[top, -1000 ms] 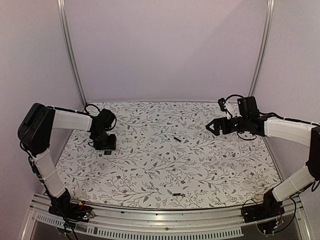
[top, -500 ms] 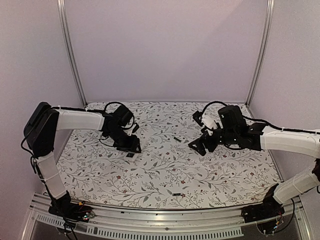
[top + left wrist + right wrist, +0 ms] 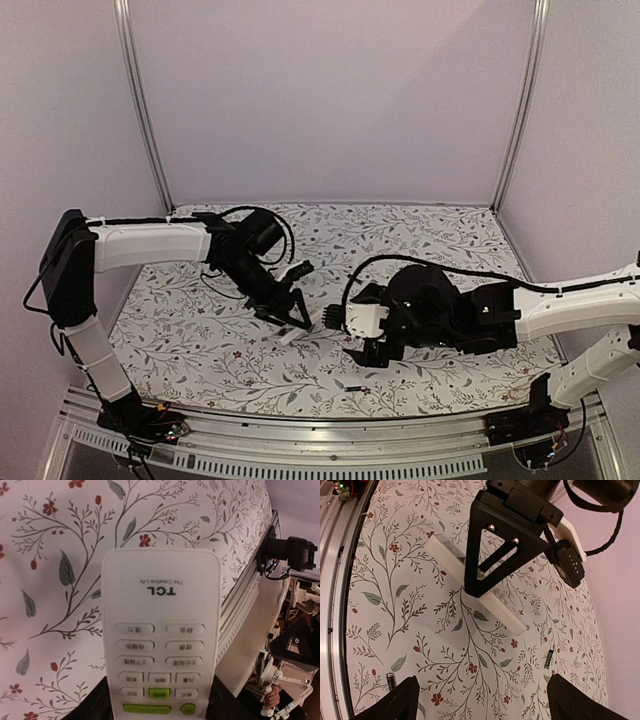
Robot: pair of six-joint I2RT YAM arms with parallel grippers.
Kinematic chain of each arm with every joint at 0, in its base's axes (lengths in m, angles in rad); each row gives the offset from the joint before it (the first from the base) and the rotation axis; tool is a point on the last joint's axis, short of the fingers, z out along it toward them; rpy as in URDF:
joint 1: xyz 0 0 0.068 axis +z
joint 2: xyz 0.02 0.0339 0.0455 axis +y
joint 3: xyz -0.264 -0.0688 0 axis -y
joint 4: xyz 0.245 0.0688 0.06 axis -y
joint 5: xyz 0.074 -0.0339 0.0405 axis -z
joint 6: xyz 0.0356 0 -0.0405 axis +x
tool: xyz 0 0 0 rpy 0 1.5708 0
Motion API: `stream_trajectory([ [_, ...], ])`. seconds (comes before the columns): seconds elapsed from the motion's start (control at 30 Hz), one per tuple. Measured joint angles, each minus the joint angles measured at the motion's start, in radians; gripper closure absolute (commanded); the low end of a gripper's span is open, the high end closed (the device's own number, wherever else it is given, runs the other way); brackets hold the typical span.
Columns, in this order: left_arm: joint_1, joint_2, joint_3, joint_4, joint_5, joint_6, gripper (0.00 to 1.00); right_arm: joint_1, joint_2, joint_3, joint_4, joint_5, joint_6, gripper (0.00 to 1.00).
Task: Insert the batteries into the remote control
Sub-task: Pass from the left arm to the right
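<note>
The left jaws clench the remote (image 3: 160,645) by its long edges, above the middle of the desk (image 3: 200,340). The right jaws hang released just beside it. One battery (image 3: 548,658) lies near the remote's end, another battery (image 3: 390,681) by the desk's front edge.

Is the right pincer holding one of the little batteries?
No, the right pincer is open and empty; one battery and the other battery both lie on the flowered table.

Arm shells: white on left arm (image 3: 150,240) and right arm (image 3: 570,305), black joints.
Cables: black, looped at both wrists.
Left tool (image 3: 292,318): black triangular frame, two bright screws.
</note>
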Motion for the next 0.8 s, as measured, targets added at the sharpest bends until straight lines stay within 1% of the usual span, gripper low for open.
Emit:
stream_trajectory([
  [0.13, -0.06, 0.0, 0.029, -0.052, 0.065, 0.023, 0.91, 0.061, 0.043, 0.052, -0.028, 0.043, -0.081, 0.22],
  [0.2, -0.086, 0.0, 0.04, -0.073, 0.097, 0.033, 0.92, 0.074, 0.052, 0.065, -0.046, 0.043, -0.108, 0.31],
  [0.27, -0.105, 0.0, 0.048, -0.088, 0.126, 0.042, 0.93, 0.08, 0.056, 0.076, -0.07, 0.04, -0.127, 0.36],
  [0.37, -0.119, 0.0, 0.057, -0.105, 0.169, 0.05, 0.94, 0.086, 0.068, 0.098, -0.105, 0.038, -0.149, 0.39],
  [0.47, -0.131, 0.005, 0.075, -0.116, 0.193, 0.054, 0.94, 0.089, 0.095, 0.131, -0.136, 0.039, -0.165, 0.4],
  [0.6, -0.15, 0.014, 0.1, -0.121, 0.211, 0.059, 0.95, 0.092, 0.134, 0.16, -0.164, 0.04, -0.179, 0.45],
  [0.67, -0.159, 0.02, 0.105, -0.122, 0.217, 0.06, 0.96, 0.093, 0.148, 0.17, -0.18, 0.04, -0.188, 0.49],
  [0.8, -0.177, 0.038, 0.106, -0.125, 0.229, 0.062, 0.97, 0.093, 0.169, 0.193, -0.205, 0.039, -0.202, 0.63],
])
